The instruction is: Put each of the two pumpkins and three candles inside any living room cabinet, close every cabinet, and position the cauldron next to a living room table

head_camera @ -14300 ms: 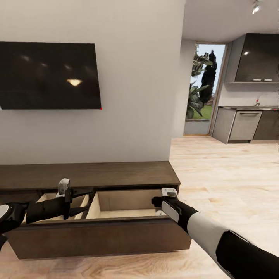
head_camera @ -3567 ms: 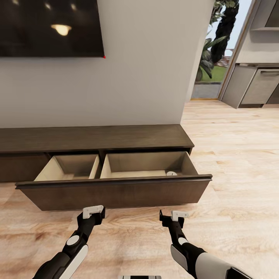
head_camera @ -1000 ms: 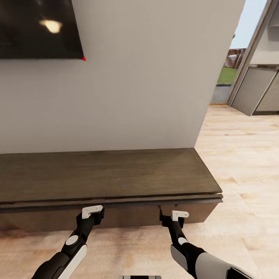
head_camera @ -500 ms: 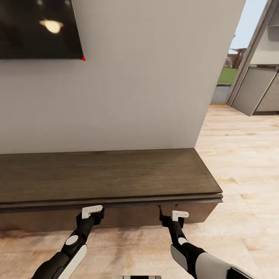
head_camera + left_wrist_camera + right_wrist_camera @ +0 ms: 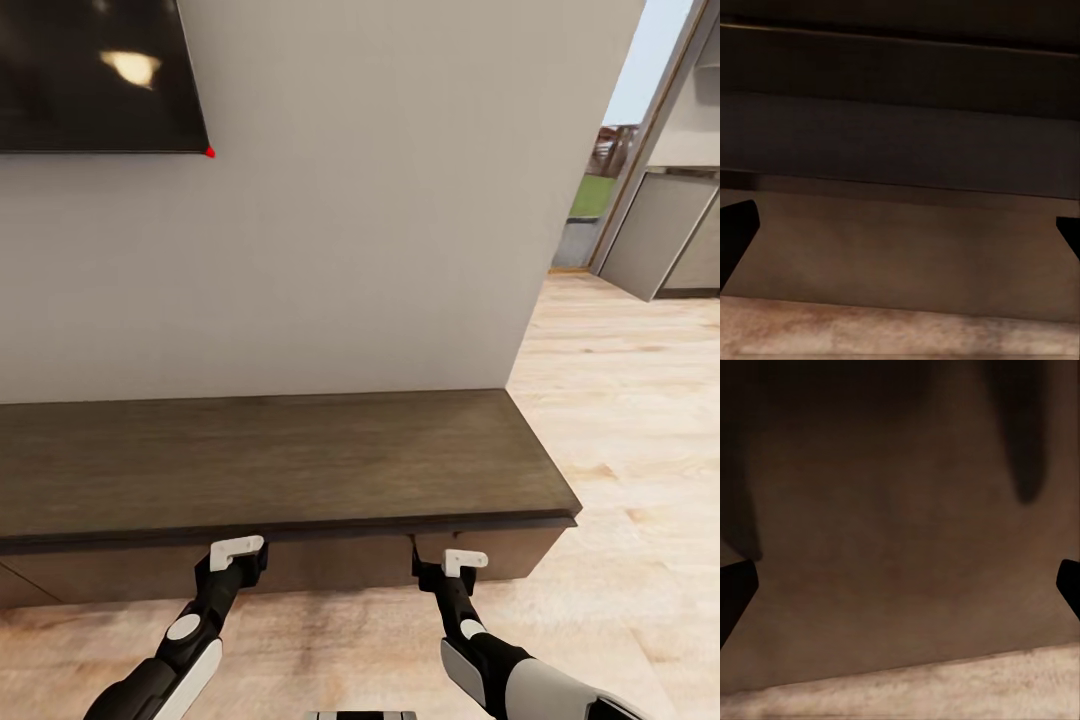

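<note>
Brown cabinet [image 5: 280, 465], drawers closed

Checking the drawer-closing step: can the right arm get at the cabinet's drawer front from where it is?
Probably yes. The right pincer, open, sits right at the drawer front of the cabinet, and nothing stands between them.

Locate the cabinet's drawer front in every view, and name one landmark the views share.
Head view: the drawer front is the dark strip under the cabinet top, low in the picture, just ahead of both grippers.
Left wrist view: the drawer front spans the upper half.
Right wrist view: the drawer front covers most of the picture.
Shared landmark: the pale wood floor below it.
</note>
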Tool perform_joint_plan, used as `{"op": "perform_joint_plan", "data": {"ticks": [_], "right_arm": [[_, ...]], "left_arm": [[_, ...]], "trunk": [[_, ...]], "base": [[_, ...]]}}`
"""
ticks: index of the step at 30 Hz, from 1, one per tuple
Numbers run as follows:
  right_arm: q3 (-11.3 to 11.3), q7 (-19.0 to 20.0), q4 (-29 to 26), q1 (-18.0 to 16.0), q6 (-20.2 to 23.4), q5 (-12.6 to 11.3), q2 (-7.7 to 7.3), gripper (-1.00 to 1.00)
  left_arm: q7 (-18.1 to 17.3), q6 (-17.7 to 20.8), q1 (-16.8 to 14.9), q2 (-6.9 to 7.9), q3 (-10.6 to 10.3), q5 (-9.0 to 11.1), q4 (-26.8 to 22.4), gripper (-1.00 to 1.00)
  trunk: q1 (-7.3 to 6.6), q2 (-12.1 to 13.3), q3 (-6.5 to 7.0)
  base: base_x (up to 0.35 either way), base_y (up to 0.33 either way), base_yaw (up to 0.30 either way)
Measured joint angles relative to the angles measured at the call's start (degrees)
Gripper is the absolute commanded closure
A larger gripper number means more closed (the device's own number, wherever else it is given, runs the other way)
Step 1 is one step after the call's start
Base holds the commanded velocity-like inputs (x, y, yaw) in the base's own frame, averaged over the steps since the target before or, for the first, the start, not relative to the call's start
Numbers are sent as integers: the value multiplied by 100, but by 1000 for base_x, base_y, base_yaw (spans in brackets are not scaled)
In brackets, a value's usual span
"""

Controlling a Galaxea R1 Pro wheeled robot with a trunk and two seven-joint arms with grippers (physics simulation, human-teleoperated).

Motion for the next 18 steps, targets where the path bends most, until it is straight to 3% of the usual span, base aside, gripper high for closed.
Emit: {"op": "perform_joint_plan", "data": {"ticks": [5,18], "right_arm": [[22,11,8,-40,-3,-76,-1,-100],[-10,15,0,-89,-1,6,1,-100]], "left_arm": [[-14,-3,-64,-10,-7,64,54,-100],[-8,-3,-98,7,2,-7,-1,-100]], "trunk": [[4,2,-1],[5,1,2]], "base": [[-72,0,0],[-324,0,0]]}}
